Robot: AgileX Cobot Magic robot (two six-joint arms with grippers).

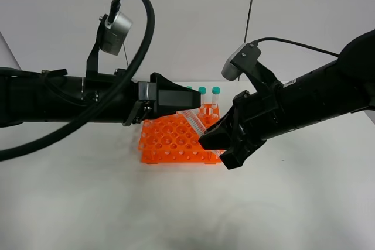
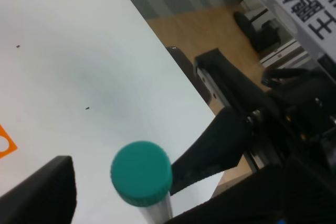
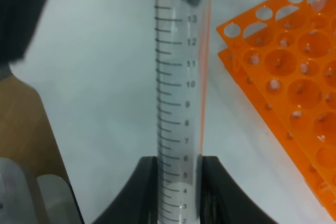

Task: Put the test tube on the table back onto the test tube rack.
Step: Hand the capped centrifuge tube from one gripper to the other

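Observation:
The test tube (image 1: 193,122) is clear with printed graduations and hangs slanted above the orange test tube rack (image 1: 170,141). My right gripper (image 1: 214,144) is shut on its lower part; the right wrist view shows the tube (image 3: 178,87) clamped between the two black fingers (image 3: 139,192). My left gripper (image 1: 179,106) is at the tube's upper end. In the left wrist view its teal cap (image 2: 142,172) lies between the open fingers, with a gap on one side. The white table (image 1: 187,209) lies below.
Teal-capped tubes (image 1: 216,91) stand in the rack's back row. The rack's holes (image 3: 294,77) lie beside the held tube. The right arm (image 2: 294,129) is close in front of the left gripper. The table's edge and a wooden floor (image 2: 210,30) show beyond.

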